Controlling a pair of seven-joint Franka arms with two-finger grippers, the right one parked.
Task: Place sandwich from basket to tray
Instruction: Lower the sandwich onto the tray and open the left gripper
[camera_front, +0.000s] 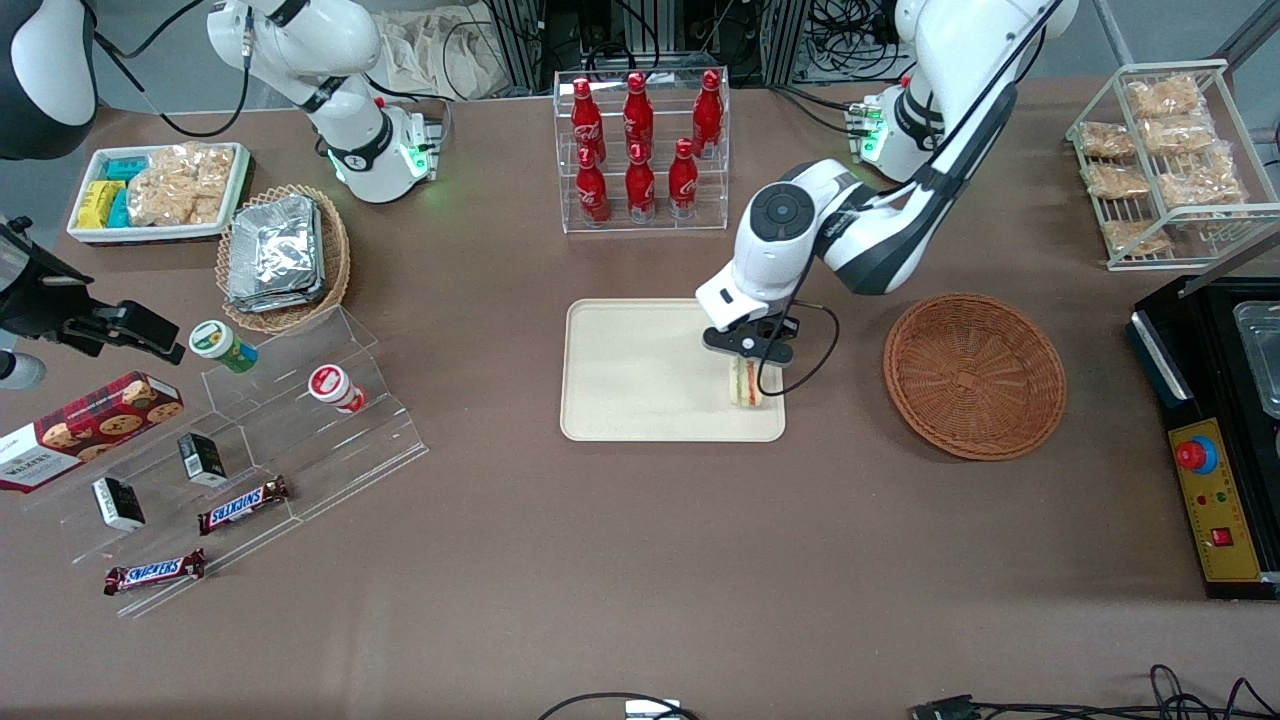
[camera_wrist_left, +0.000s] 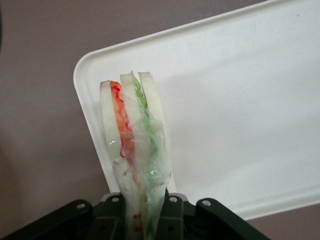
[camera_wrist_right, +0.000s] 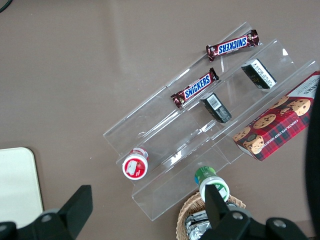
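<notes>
The sandwich (camera_front: 745, 383), a wrapped wedge of white bread with green, orange and red layers, sits over the corner of the tray (camera_front: 640, 385) that lies nearest the front camera and nearest the basket (camera_front: 974, 375). I cannot tell whether it touches the tray floor. In my wrist view the sandwich (camera_wrist_left: 134, 145) runs lengthwise straight out from between my fingers, its layered cut edge facing the camera and its free end pointing away from my claw.

My arm reaches in from the working arm's end of the table, elbow raised, forearm sloping down across the table between basket and tray, with the wrist turned down over that tray corner.

My gripper (camera_front: 750, 352) is clamped on the sandwich: the two black fingers (camera_wrist_left: 112, 217) press the wrap on either side of the wedge's near end, set only as wide as the bread.

The reddish-brown wicker basket stands just beside the tray, apart from it, with nothing visible inside.
</notes>
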